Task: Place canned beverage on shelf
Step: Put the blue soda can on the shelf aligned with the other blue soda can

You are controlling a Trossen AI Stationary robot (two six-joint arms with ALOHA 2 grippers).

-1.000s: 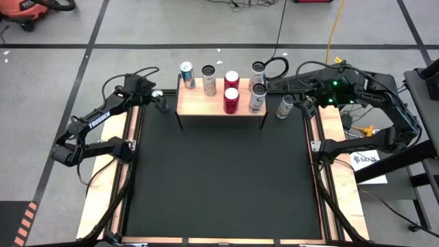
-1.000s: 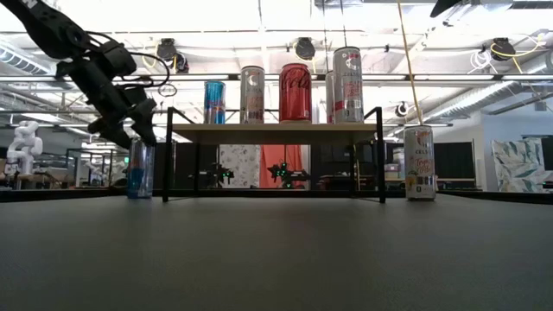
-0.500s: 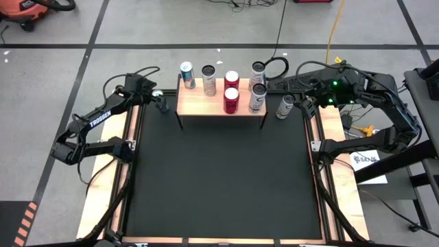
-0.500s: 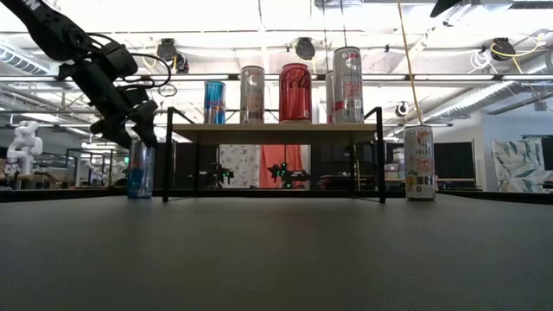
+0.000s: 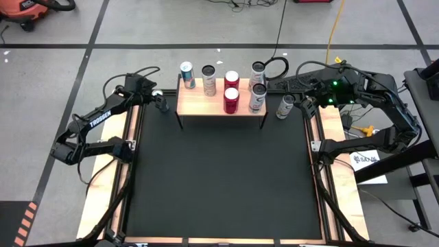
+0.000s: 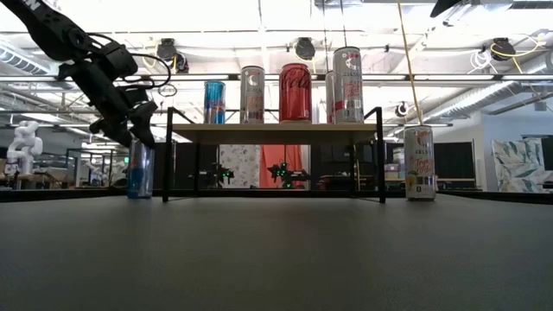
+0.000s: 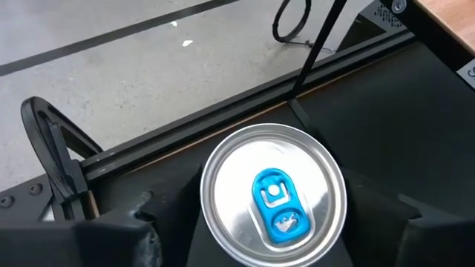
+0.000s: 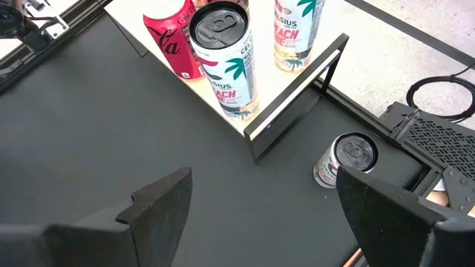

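The left end effector hides the blue can's top (fingers spread around it, contact unclear) beside the shelf; the right end effector hovers wide.

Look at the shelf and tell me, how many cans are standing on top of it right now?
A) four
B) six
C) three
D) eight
B: the high view shows six cans on the shelf, two toward its left end, two red ones in the middle and two toward its right end, while two more cans stand down on the table beside it.
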